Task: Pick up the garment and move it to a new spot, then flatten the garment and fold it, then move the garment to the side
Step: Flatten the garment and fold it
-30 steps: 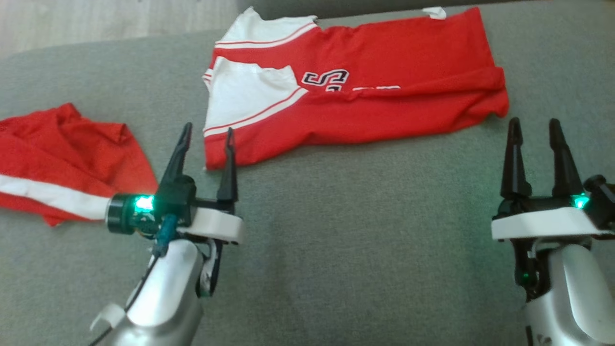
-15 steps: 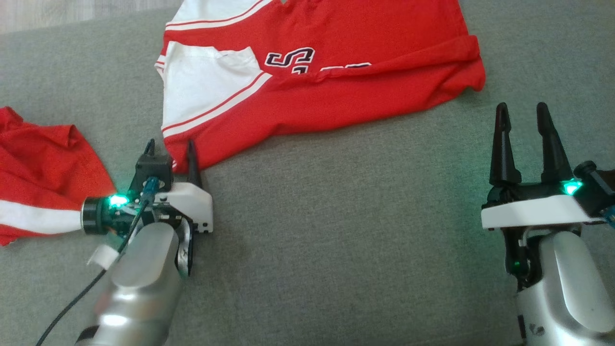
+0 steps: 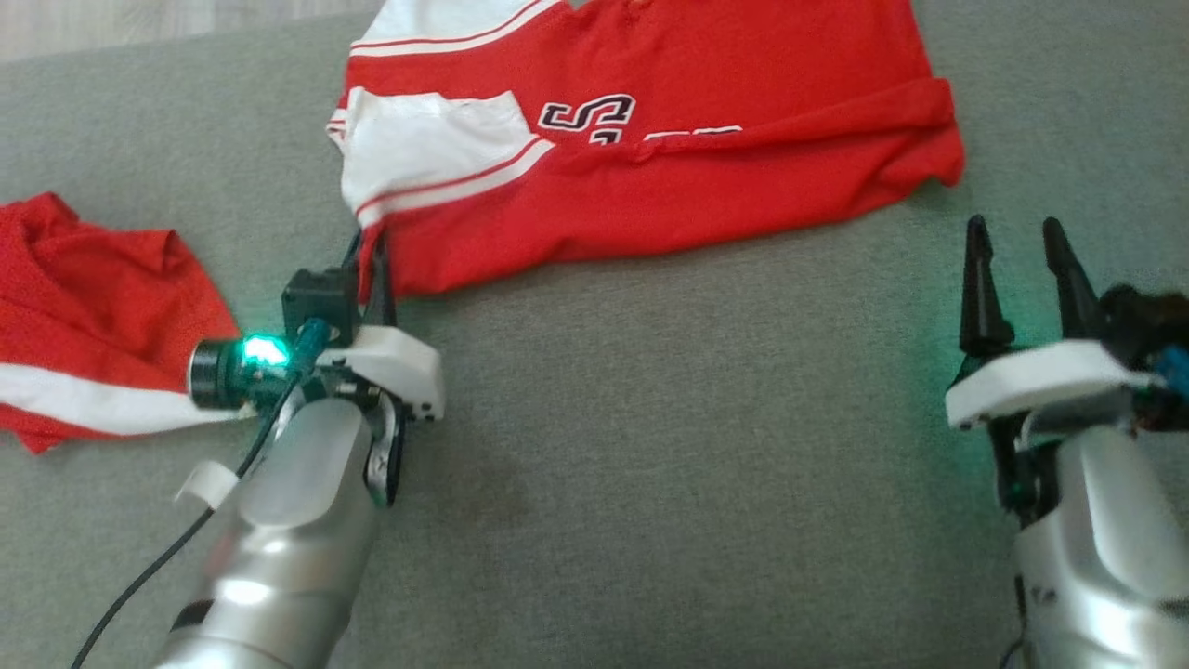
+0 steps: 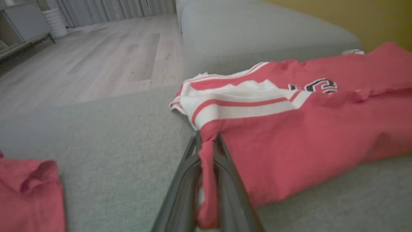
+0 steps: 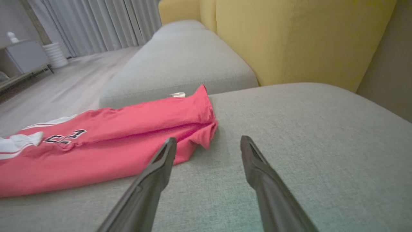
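Red and white jersey (image 3: 650,158) spread wide across the far part of the grey sofa seat (image 3: 669,483), folded lengthwise, with black-edged lettering partly tucked into the fold and the white striped sleeve at its left end. Near-left corner pinched between the fingers of the left gripper (image 4: 207,138), closed tight on the red cloth, with a strip of fabric bunched and trailing down between them. Rest of the cloth flat on the seat. At the right end, a rolled hem, and a small white tag (image 5: 177,94) at the far edge. Just short of that right corner, the right gripper (image 3: 1012,228), fingers moderately apart with nothing between them, tips near the hem, over bare grey upholstery. Off to the left, well apart from the jersey, a second red garment (image 3: 102,325) with a white band, crumpled on the same seat beside the left wrist. Beyond, another grey seat block (image 5: 180,61), a yellow backrest (image 5: 299,42), pale wooden floor (image 4: 96,61) and grey curtains (image 5: 96,22).
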Robot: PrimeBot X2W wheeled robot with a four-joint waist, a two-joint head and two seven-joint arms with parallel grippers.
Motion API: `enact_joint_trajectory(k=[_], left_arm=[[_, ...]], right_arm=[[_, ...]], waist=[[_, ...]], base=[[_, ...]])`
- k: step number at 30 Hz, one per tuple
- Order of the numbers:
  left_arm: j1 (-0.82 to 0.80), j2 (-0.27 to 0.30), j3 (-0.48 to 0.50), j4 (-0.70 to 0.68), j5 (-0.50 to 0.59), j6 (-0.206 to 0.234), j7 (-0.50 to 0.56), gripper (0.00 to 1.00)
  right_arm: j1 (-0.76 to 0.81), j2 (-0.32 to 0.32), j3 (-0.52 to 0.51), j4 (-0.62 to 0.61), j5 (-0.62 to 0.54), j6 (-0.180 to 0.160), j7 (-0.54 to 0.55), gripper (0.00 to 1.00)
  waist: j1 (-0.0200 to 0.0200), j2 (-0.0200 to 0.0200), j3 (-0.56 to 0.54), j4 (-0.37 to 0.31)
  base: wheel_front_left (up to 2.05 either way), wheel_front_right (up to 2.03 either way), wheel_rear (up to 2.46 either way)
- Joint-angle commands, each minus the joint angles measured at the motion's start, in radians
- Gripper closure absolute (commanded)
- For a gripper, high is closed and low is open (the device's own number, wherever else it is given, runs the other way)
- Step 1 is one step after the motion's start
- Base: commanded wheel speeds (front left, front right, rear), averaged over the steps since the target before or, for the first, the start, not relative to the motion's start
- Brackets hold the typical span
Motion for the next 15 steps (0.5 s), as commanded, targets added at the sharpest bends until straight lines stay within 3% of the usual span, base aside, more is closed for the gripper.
enact_joint_trajectory(k=[1,8,15], left_arm=[[-0.039,0.017,0.018,-0.037,-0.002,-0.001,-0.014,1.00],[-0.062,0.005,-0.010,-0.179,0.023,-0.023,-0.053,1.00],[-0.060,-0.002,-0.035,-0.225,0.036,-0.027,-0.055,1.00]], right_arm=[[-0.050,0.002,0.017,-0.025,-0.007,-0.001,0.007,0.00],[-0.236,0.002,-0.110,0.182,-0.023,-0.001,0.154,0.00],[-0.358,-0.001,-0.193,0.359,-0.054,-0.001,0.204,0.00]], waist=[[0.0000,0.0000,0.002,0.007],[0.0000,0.0000,0.028,0.053],[0.0000,0.0000,0.054,0.087]], base=[[0.00,0.00,0.00],[0.00,0.00,0.00],[0.00,0.00,0.00]])
